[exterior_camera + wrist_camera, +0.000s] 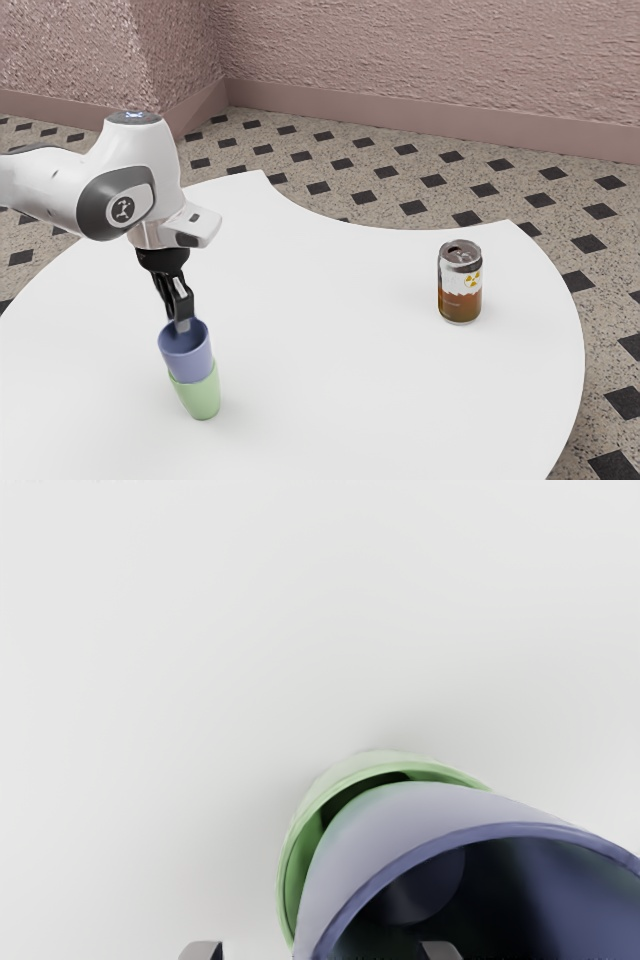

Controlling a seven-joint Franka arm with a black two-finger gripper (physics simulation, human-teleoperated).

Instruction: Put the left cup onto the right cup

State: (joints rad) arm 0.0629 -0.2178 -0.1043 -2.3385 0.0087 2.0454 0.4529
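A blue cup sits nested in the mouth of a green cup on the white table, toward the exterior view's left. My gripper hangs straight down over the blue cup's rim, with one finger outside the wall and one inside. In the wrist view the blue cup lies just under my hand, with the green cup's rim showing around it. Both fingertips stand apart from the cup wall, so the gripper is open.
A brown and silver drink can stands upright on the exterior view's right side of the table. The table's curved edge runs along the back and right, with tiled floor and pink walls beyond.
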